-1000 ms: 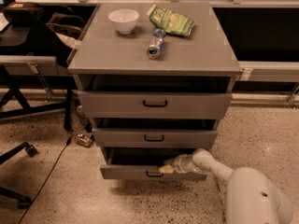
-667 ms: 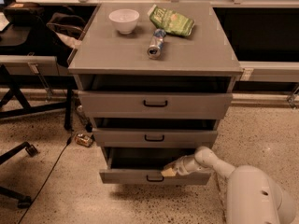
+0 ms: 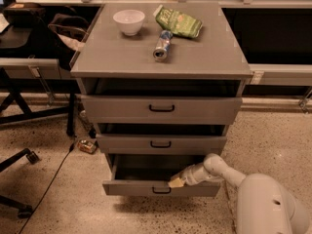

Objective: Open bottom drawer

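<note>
The grey cabinet has three drawers. The bottom drawer is pulled out toward me, its dark inside showing behind the flat front. Its small black handle sits at the front's middle. My gripper reaches in from the right at the end of the white arm. Its yellowish tip rests on the top edge of the bottom drawer's front, just above and right of the handle. The middle drawer and the top drawer stand slightly out.
On the cabinet top lie a white bowl, a green chip bag and a can on its side. A desk and chair legs stand at the left. A small object and a cable lie on the speckled floor.
The bottom drawer has slid a little further out toward me, with my gripper moving along with its front edge.
</note>
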{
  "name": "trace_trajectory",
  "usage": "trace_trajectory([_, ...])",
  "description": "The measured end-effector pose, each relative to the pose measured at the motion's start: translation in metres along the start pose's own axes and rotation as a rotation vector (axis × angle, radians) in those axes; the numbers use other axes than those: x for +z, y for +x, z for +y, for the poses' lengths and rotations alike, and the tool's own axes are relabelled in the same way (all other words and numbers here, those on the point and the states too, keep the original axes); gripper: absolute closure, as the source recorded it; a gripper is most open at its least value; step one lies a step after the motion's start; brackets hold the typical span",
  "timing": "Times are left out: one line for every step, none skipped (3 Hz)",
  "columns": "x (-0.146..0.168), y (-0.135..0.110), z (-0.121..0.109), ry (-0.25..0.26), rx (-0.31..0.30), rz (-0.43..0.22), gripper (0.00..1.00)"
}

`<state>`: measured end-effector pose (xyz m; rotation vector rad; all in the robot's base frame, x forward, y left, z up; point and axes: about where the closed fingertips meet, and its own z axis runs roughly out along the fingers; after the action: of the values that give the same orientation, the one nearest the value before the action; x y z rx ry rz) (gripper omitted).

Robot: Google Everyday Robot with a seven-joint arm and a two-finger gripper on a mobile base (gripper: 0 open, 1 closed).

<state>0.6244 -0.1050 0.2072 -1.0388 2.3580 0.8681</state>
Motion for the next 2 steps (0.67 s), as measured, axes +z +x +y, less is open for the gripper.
trace_trajectory([0.0000,0.0000,0.0000,0.000,0.000,0.000,0.77])
trace_trajectory([0.0003,0.0076,0.0055,-0.012,0.002,0.005,0.73])
